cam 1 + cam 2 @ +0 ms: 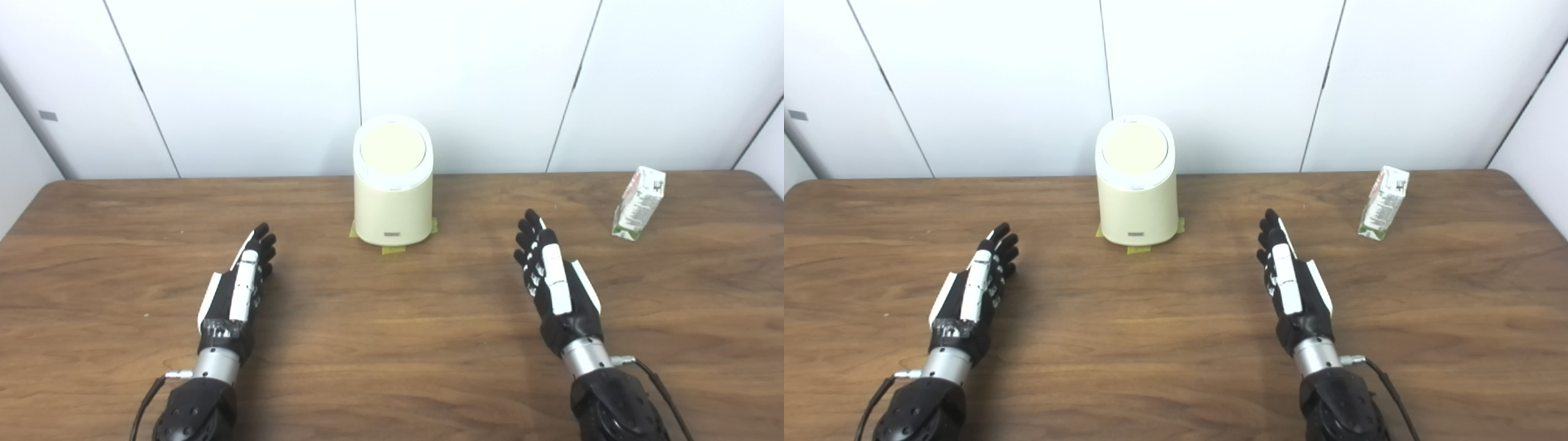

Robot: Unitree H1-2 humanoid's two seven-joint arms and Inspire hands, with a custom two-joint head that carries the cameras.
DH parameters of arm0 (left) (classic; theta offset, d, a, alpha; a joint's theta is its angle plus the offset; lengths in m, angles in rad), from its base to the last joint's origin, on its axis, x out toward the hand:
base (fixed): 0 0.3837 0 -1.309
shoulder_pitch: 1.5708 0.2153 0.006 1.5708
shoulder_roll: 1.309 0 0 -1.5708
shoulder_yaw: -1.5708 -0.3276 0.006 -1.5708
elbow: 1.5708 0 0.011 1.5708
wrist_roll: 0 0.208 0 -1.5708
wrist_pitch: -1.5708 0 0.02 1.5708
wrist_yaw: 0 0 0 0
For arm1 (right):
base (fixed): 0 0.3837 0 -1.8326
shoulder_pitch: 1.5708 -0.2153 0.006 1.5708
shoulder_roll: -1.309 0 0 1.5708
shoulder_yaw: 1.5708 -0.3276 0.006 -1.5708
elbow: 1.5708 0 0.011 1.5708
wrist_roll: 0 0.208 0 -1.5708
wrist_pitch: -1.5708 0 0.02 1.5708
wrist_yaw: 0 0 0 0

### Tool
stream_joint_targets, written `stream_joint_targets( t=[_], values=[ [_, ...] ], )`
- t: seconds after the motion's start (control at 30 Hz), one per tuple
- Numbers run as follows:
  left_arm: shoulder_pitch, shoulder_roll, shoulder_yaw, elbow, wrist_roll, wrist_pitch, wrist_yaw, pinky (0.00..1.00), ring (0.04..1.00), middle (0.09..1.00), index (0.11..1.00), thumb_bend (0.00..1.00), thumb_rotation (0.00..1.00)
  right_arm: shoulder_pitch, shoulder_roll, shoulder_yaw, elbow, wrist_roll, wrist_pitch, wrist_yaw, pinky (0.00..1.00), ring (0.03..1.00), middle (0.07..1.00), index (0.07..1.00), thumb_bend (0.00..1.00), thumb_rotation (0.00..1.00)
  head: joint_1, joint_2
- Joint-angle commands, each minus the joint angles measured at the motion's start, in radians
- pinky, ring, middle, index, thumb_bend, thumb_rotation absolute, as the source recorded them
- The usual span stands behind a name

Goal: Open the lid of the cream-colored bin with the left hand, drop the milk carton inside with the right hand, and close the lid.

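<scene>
The cream-colored bin (392, 196) stands upright at the back middle of the wooden table (392, 343), on yellow tape marks. Its round lid (392, 149) is down, inside a white rim. The milk carton (639, 203), white and green, stands upright at the back right. My left hand (242, 283) is held open and empty above the table, in front of the bin and to its left. My right hand (554, 278) is held open and empty in front of the bin and to its right, left of the carton and nearer to me. Neither hand touches anything.
White wall panels (465, 79) stand directly behind the table's far edge, close behind the bin. The table's rounded right corner (762, 177) is just past the carton.
</scene>
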Motion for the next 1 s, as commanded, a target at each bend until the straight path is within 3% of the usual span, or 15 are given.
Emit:
stream_joint_targets(
  t=[0.0, 0.23, 0.43, 0.53, 0.6, 0.97],
  values=[
    [-0.033, 0.001, -0.002, -0.041, 0.001, -0.033, 0.002, 0.99, 0.974, 0.966, 0.977, 0.35, 1.00, -0.031, -0.005, 0.000, -0.024, 0.001, -0.032, 0.010, 1.00, 1.000, 1.000, 1.000, 0.61, 1.00, -0.001, 0.001],
    [-0.032, -0.001, -0.002, -0.046, -0.001, -0.029, 0.004, 1.00, 0.980, 0.967, 0.978, 0.38, 1.00, -0.030, -0.008, -0.002, -0.023, 0.002, -0.030, 0.012, 1.00, 1.000, 1.000, 1.000, 0.61, 1.00, 0.007, -0.002],
    [-0.025, 0.004, -0.008, -0.046, 0.007, -0.030, -0.001, 1.00, 0.983, 0.967, 0.978, 0.37, 1.00, -0.025, -0.011, 0.002, -0.009, -0.004, -0.053, 0.017, 1.00, 1.000, 1.000, 1.000, 0.62, 1.00, 0.017, -0.035],
    [-0.017, 0.013, -0.015, -0.037, 0.012, -0.047, -0.010, 1.00, 0.991, 0.975, 0.986, 0.43, 0.90, -0.020, -0.011, 0.001, 0.001, 0.004, -0.066, 0.022, 1.00, 1.000, 1.000, 1.000, 0.61, 1.00, 0.020, -0.061],
    [-0.012, 0.014, -0.019, -0.029, 0.017, -0.064, -0.012, 1.00, 0.993, 0.978, 0.990, 0.44, 0.86, -0.015, -0.014, -0.003, 0.020, 0.012, -0.088, 0.029, 1.00, 1.000, 1.000, 1.000, 0.60, 1.00, 0.029, -0.110],
    [0.000, 0.009, -0.034, 0.049, 0.030, -0.136, -0.009, 1.00, 1.000, 0.981, 0.999, 0.41, 0.82, -0.006, -0.022, -0.017, 0.120, -0.002, -0.182, 0.030, 0.95, 0.987, 0.992, 1.000, 0.57, 1.00, 0.042, -0.235]
  ],
)
